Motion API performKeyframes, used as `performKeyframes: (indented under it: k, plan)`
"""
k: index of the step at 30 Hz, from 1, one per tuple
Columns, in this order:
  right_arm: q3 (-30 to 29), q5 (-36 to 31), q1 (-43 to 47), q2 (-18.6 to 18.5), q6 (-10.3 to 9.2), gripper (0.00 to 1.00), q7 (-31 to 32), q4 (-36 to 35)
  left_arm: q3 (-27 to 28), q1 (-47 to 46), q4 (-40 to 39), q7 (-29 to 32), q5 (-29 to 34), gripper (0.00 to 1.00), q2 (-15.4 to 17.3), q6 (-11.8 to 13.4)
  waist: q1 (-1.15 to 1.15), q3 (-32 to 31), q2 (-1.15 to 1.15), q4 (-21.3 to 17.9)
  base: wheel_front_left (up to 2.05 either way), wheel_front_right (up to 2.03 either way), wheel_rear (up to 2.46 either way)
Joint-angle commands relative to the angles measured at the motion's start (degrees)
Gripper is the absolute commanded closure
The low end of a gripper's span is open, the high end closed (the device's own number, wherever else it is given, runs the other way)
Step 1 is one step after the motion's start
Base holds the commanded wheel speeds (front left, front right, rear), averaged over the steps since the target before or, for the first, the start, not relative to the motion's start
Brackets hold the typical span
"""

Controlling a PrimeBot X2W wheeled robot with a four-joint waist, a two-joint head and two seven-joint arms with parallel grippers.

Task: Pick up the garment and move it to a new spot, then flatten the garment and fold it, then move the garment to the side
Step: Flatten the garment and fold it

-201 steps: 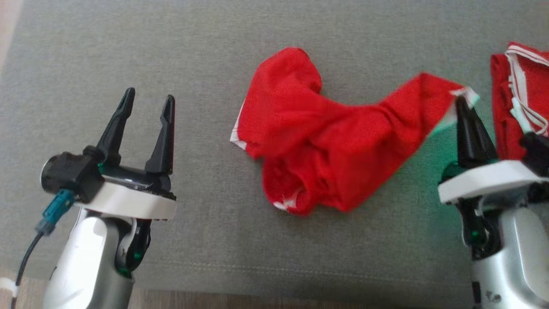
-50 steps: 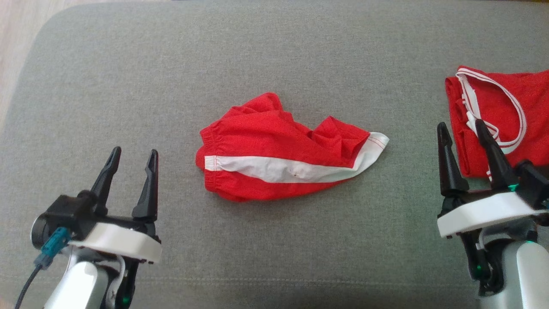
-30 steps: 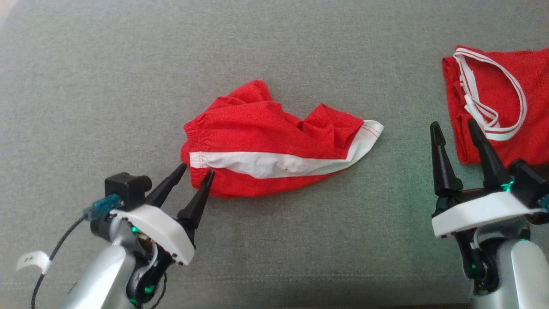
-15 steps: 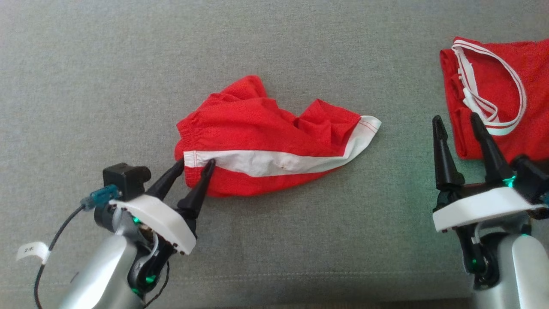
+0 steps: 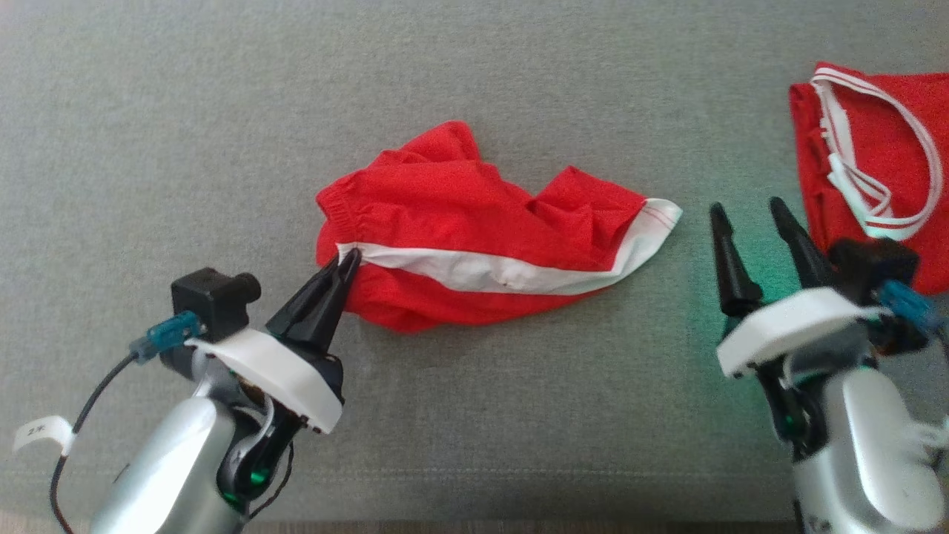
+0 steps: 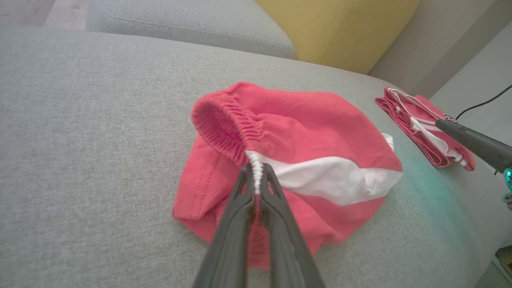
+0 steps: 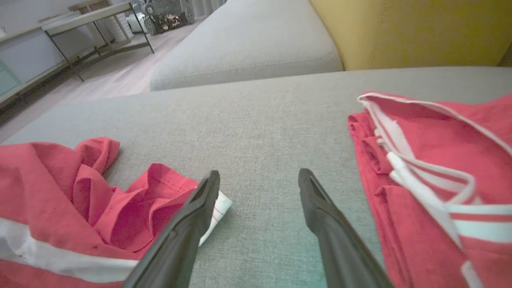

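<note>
The garment [image 5: 474,230], red shorts with a white side stripe, lies crumpled mid-cushion. My left gripper [image 5: 347,259] is shut on its waistband where the stripe ends; the left wrist view shows the fingertips pinching the white elastic edge of the garment [image 6: 304,160] at my left gripper [image 6: 256,176]. My right gripper [image 5: 745,211] stands open just right of the garment's white hem corner, not touching it. In the right wrist view, my right gripper [image 7: 258,178] hovers over bare cushion between the garment [image 7: 80,192] and another red piece.
A second red garment with white trim [image 5: 875,163] lies folded at the far right, also seen as the red garment [image 7: 436,172]. The grey sofa cushion [image 5: 222,111] has free room left and behind. A yellow cushion [image 6: 340,28] stands at the back.
My left gripper has closed on the waistband edge. My right gripper has shifted left, toward the garment's hem corner.
</note>
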Motion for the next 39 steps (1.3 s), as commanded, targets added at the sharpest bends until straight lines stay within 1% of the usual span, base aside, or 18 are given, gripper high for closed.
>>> performKeyframes:
  k: [1, 5, 7, 11, 12, 13, 14, 18, 22, 29, 34, 39]
  plan:
    - [2.1, -0.3, -2.8, -0.1, -0.04, 0.00, 0.5, -0.1, 2.0, -2.4, -2.0, -0.4, 0.6, 1.00, 1.5, 0.0, 0.00, 0.8, 0.00, 0.8, 0.00, 0.00, 0.00]
    - [4.3, -1.1, -6.3, -0.1, -0.04, 0.00, 1.2, 6.5, 1.1, -3.7, -1.9, -1.0, 0.9, 1.00, 0.8, -0.4, 0.00, 1.8, 0.00, 2.4, 0.00, 0.00, 0.00]
    - [4.5, -1.3, -7.2, -0.1, -0.04, 0.00, 1.4, 9.3, 0.6, -4.3, -1.6, -1.4, 1.0, 1.00, 0.5, -0.6, 0.00, 2.1, 0.00, 3.1, 0.00, 0.00, 0.00]
    - [4.3, -0.9, -7.6, -0.1, -0.04, 0.00, 1.2, 11.8, 0.3, -4.8, -1.0, -2.2, 1.1, 1.00, 0.2, -0.7, 0.00, 2.4, 0.00, 3.8, 0.00, 0.00, 0.00]
    - [4.2, -0.7, -7.5, -0.1, -0.04, 0.13, 1.0, 12.2, 0.2, -4.8, -0.9, -2.4, 1.2, 1.00, 0.1, -0.7, 0.00, 2.4, 0.00, 3.9, 0.00, 0.00, 0.00]
    - [4.0, -0.5, -7.4, -0.1, -0.04, 0.74, 0.7, 12.4, 0.2, -4.8, -0.7, -2.7, 1.2, 1.00, 0.1, -0.7, 0.00, 2.4, 0.00, 3.9, 0.00, 0.00, 0.00]
    - [3.9, -0.3, -7.1, -0.1, -0.04, 1.00, 0.5, 12.3, 0.2, -4.8, -0.6, -3.0, 1.3, 1.00, 0.1, -0.7, 0.00, 2.3, 0.00, 4.0, 0.00, 0.00, 0.00]
    - [4.1, 0.7, -6.2, -0.1, -0.04, 1.00, -1.1, 9.6, 0.8, -4.6, -0.7, -4.4, 1.6, 1.00, 0.5, 0.0, 0.00, 1.7, 0.00, 3.4, 0.00, 0.00, 0.00]
    - [4.0, 1.8, -5.6, -0.1, -0.04, 1.00, -2.1, 4.0, 1.9, -4.6, -2.0, -5.4, 1.9, 1.00, 1.1, 1.2, 0.00, 0.6, 0.00, 2.4, 0.00, 0.00, 0.00]
    - [1.7, 3.3, -6.4, -0.1, -0.04, 1.00, -1.3, -8.7, 3.6, -6.4, -8.0, -6.4, 3.9, 1.00, 2.3, 3.7, 0.00, -2.2, 0.00, 1.3, 0.00, 0.00, 0.00]
    - [-0.9, 3.9, -7.6, -0.1, -0.04, 1.00, 0.1, -18.8, 4.1, -7.8, -13.7, -5.7, 5.1, 1.00, 3.1, 5.1, 0.00, -4.0, 0.00, 0.5, 0.00, 0.00, 0.00]
    - [-3.4, 3.1, -8.0, -0.1, -0.04, 1.00, 1.8, -29.0, 5.7, -8.9, -20.9, -4.3, 6.2, 1.00, 4.9, 7.0, 0.00, -5.5, 0.00, -0.3, 0.00, 0.00, 0.00]
